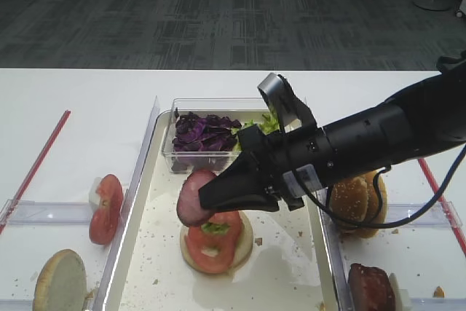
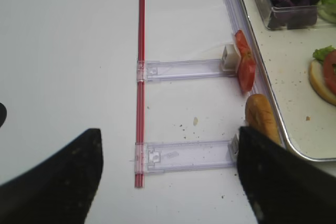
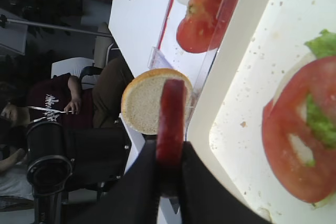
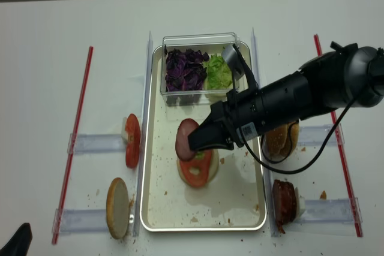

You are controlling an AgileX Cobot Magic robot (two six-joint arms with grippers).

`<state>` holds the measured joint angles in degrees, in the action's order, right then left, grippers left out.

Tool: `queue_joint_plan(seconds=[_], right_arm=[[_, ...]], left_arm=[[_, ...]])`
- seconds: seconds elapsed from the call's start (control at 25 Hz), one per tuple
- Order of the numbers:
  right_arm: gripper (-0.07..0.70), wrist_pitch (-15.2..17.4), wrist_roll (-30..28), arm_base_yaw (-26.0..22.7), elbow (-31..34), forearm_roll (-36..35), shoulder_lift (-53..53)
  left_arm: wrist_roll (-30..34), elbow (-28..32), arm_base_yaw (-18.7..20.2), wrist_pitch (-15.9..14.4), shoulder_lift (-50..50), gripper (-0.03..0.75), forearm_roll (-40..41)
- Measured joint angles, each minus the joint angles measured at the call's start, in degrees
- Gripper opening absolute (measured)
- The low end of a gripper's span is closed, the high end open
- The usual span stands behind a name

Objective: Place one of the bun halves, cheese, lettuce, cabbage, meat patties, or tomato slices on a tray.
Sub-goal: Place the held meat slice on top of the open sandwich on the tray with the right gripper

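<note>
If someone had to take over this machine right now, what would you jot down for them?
Right gripper: shut on a meat patty, held over the tray.
Left gripper: open, holding nothing, off to the left over the table.
Done: bun half on the tray with lettuce and tomato on top.
Left: set the patty down on the tray and let go.
Spare tomato slices, buns and another patty sit in the side racks.

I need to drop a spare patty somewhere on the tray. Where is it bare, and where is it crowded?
Bare: the tray's near end, below the stack, and the strip along its left rim. Crowded: the far end, filled by the clear box, and the middle, where the right gripper holds a patty over the stack.
</note>
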<state>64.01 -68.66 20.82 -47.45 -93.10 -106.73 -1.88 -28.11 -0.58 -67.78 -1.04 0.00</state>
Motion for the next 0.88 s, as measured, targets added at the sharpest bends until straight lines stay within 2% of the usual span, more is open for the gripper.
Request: queue_joint_plan(seconds=[0.28,0.52,0.88], right_arm=[[0.115,-4.3,1.8,0.0,0.0,2.0,0.0],[0.115,-4.8,2.8,0.0,0.0,2.5,-0.2],[0.115,-2.9,1.3,0.0,0.0,0.0,-6.2]], left_arm=[[0.0,0.0,0.0,0.0,0.0,0.492,0.0],[0.0,0.0,0.0,0.0,0.0,0.493,0.0],[0.0,0.0,0.0,0.0,0.0,0.492,0.0]])
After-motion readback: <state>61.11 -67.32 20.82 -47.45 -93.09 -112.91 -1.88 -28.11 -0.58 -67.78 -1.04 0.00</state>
